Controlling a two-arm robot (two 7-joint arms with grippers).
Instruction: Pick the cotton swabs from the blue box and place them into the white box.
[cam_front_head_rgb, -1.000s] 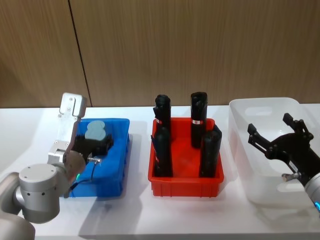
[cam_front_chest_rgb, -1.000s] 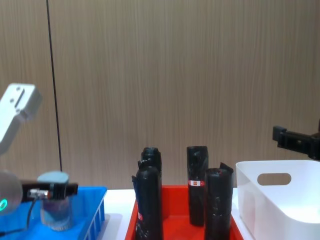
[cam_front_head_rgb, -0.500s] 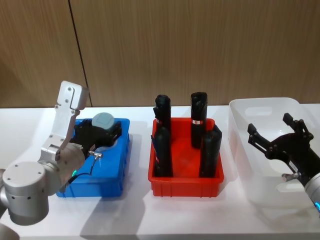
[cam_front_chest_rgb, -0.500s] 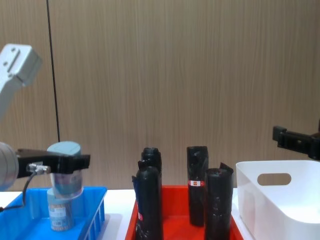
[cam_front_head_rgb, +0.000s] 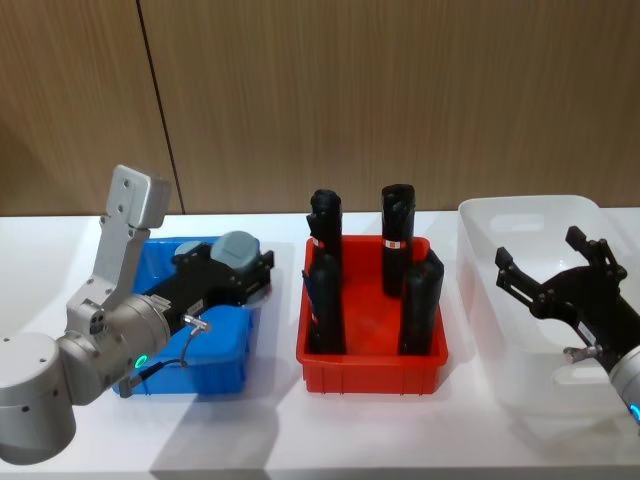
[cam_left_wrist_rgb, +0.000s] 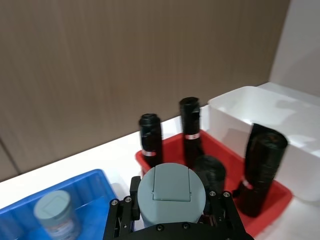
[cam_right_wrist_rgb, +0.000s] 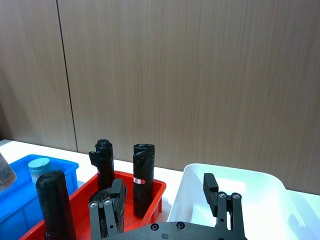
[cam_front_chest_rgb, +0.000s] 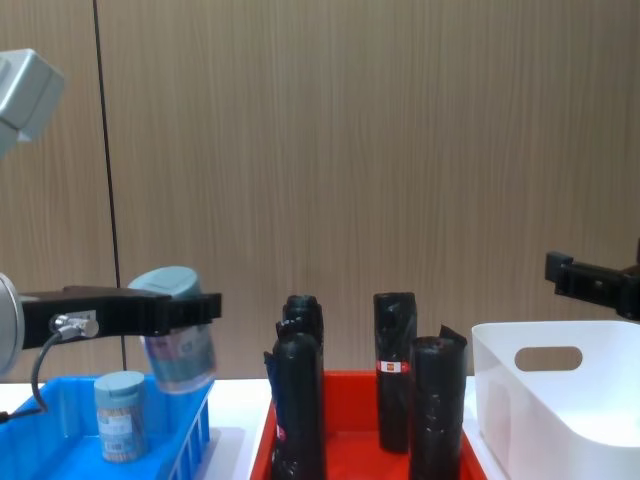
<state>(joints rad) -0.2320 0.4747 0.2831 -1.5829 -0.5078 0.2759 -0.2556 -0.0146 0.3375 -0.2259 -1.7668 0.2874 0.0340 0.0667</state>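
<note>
The left arm (cam_front_head_rgb: 60, 370) is bent and reaches forward. Its grey wrist block (cam_front_head_rgb: 135, 195) sticks up behind the jaws. The left gripper (cam_front_head_rgb: 240, 270) is black. Its jaws are squeezed tight on one cotton swabs tub (cam_front_chest_rgb: 178, 335), which sits between them and leans a little. The right gripper (cam_front_head_rgb: 540, 255) is black too. Its two fingers (cam_front_head_rgb: 508, 270) are spread wide apart and point up and forward.

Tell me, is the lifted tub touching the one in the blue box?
Apart. Chest view: the left gripper holds one tub up and aside of the other tub, gap between.
</note>
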